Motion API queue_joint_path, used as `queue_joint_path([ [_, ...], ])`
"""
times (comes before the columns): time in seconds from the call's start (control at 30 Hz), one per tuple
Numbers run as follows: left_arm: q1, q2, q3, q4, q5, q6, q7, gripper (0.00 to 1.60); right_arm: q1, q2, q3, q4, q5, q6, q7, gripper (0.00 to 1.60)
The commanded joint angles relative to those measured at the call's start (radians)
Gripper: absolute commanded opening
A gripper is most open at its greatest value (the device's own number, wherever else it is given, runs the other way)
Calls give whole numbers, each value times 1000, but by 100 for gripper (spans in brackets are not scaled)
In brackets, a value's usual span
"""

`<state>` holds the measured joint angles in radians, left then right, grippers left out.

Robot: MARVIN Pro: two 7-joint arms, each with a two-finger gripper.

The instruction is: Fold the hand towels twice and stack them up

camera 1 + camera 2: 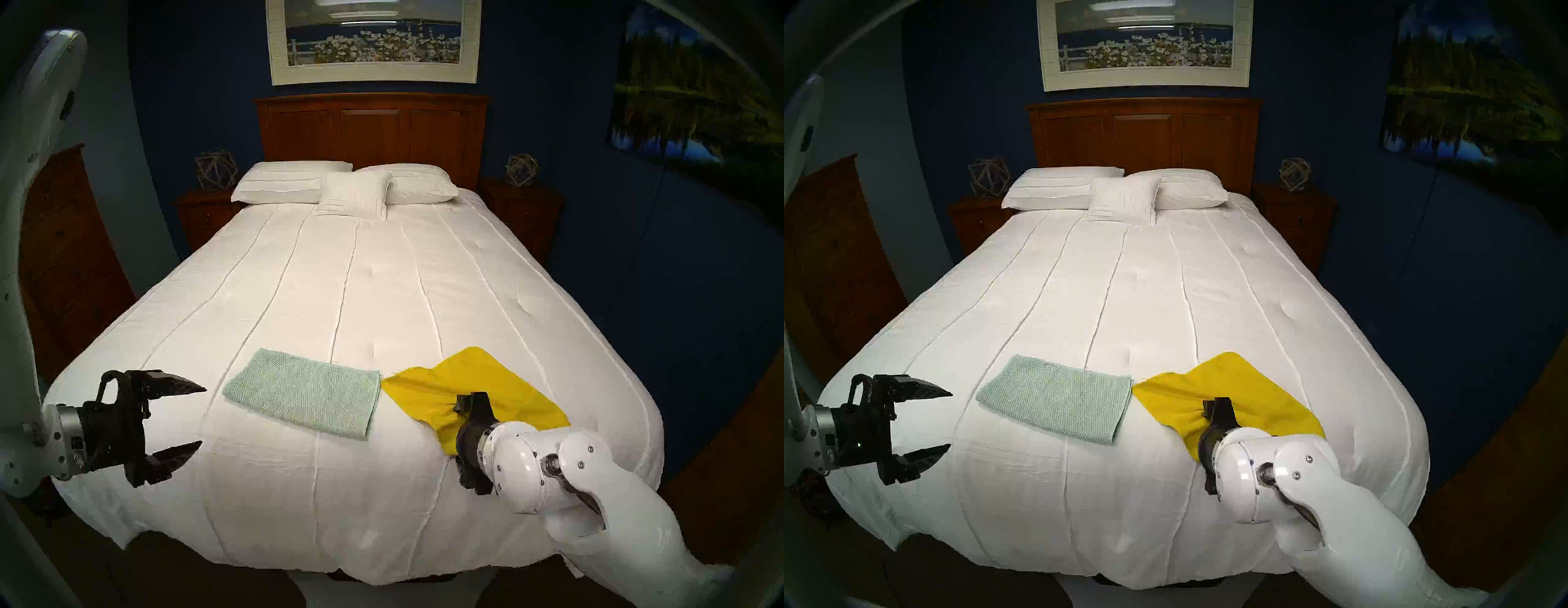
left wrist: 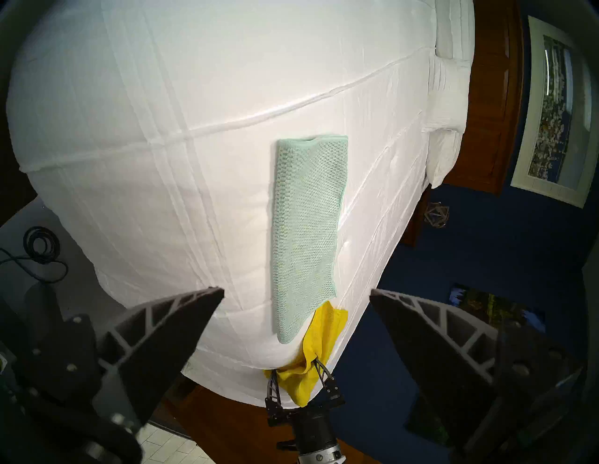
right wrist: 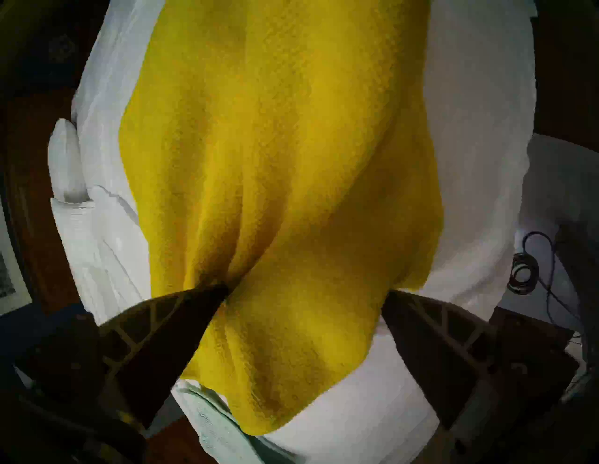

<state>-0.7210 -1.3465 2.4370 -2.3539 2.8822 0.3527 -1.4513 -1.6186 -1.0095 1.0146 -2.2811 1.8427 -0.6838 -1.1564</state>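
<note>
Green towel: we see the mint-green towel [image 1: 303, 392] folded into a flat rectangle on the bed [image 1: 348, 276], near its foot edge, middle-left.
Yellow towel: the yellow towel [image 1: 479, 378] lies rumpled just beside the green one, toward the bed's foot-right corner, corners nearly touching.
Right gripper: our right gripper [image 1: 460, 405] has its jaws spread wide, pressed into the bunched yellow cloth; nothing pinched.
Left gripper: our left gripper [image 1: 199, 416] hangs over the bed's foot-left corner, jaws wide apart, empty.
</note>
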Motion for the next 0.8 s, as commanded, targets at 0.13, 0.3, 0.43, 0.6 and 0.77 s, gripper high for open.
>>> queue_joint_path([
  [0.13,-3,2,0,0,-2,0,-4,160,-26,53,-61,-103,4,33,-46,160],
  [0.3,-3,1,0,0,-2,0,-3,160,-109,91,-109,-149,21,35,-47,160],
  [0.43,-2,1,0,0,-2,0,-3,160,-157,165,-108,-162,73,48,-85,160],
  [0.6,-2,1,-1,0,-2,0,-2,160,-218,225,-99,-162,92,51,-73,160],
  [0.77,-3,1,-1,0,-2,0,-2,160,-269,279,-92,-162,109,58,-35,160],
])
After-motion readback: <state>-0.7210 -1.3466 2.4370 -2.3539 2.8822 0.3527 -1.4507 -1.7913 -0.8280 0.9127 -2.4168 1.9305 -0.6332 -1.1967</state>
